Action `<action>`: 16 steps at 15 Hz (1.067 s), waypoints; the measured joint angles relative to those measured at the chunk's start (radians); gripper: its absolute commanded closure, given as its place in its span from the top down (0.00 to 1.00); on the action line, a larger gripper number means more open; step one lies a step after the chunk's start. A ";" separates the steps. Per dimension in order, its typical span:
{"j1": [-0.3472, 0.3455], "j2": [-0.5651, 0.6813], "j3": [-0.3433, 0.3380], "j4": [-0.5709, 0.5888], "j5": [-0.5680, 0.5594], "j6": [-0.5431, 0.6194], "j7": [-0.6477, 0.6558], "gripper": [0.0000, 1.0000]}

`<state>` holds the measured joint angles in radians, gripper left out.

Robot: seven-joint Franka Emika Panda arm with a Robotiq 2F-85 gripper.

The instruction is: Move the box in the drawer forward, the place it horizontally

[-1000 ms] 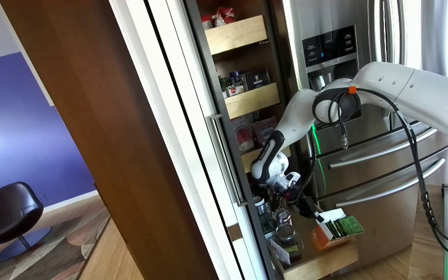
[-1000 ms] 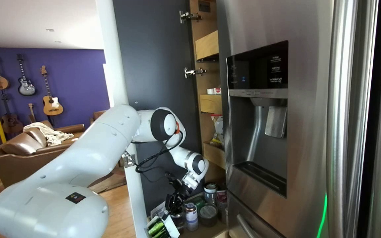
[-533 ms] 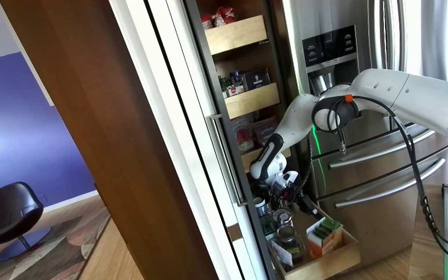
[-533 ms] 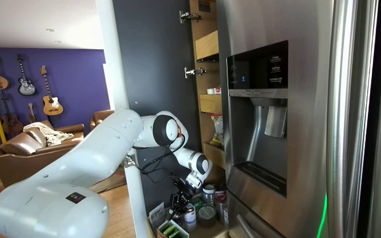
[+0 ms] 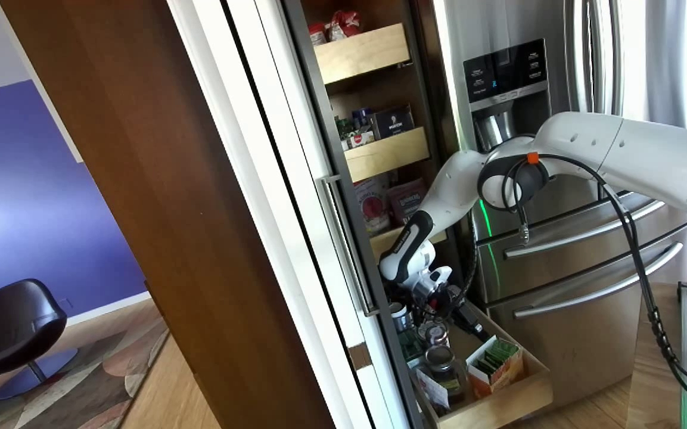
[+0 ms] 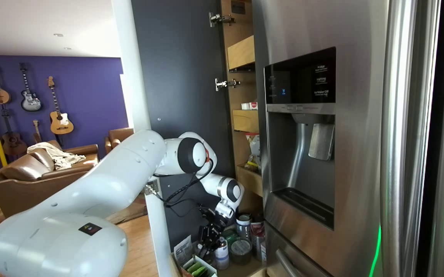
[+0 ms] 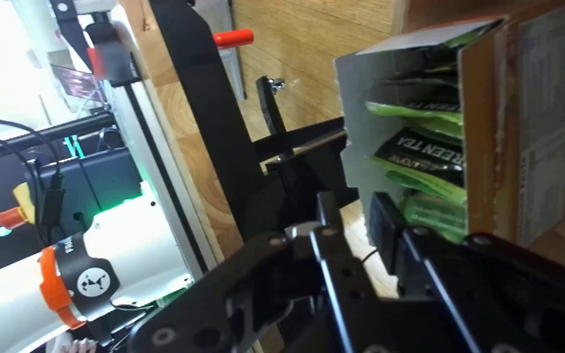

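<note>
An open-topped box [image 5: 496,367], orange and white with green tea packets inside, rests at the front of the pulled-out pale wood drawer [image 5: 501,407]. It stands with its open side up, turned at a slight angle. In an exterior view only the top of the box [image 6: 198,268] shows. My gripper [image 5: 484,336] is just behind and above the box's back edge. In the wrist view the gripper [image 7: 354,203] has a gap between its fingers, with floor visible through it and nothing held. The box's pale wall [image 7: 360,113] lies beyond the fingertips.
Beside the box in the drawer stand a glass jar [image 5: 440,357] and a paper packet [image 5: 432,390]. Several cans, among them a white can [image 6: 222,252], stand further back. The cabinet door [image 5: 343,250] and steel fridge [image 5: 575,345] flank the drawer.
A second ago my gripper was shut on the box's edge, holding it tilted over the drawer's side. The box has come down into the drawer, and the fingers have parted and drawn slightly back.
</note>
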<state>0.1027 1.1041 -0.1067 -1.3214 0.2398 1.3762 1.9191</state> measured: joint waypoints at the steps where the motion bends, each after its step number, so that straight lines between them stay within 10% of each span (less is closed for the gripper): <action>1: 0.015 -0.012 -0.002 -0.008 -0.023 0.037 0.010 0.62; 6: 0.085 -0.080 -0.013 -0.134 -0.094 0.298 0.112 0.99; 12: 0.094 -0.120 0.000 -0.351 -0.086 0.740 0.179 1.00; 16: 0.035 -0.160 0.069 -0.477 -0.015 0.800 0.045 1.00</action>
<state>0.1379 0.9441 -0.0373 -1.7988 0.2252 2.1766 1.9644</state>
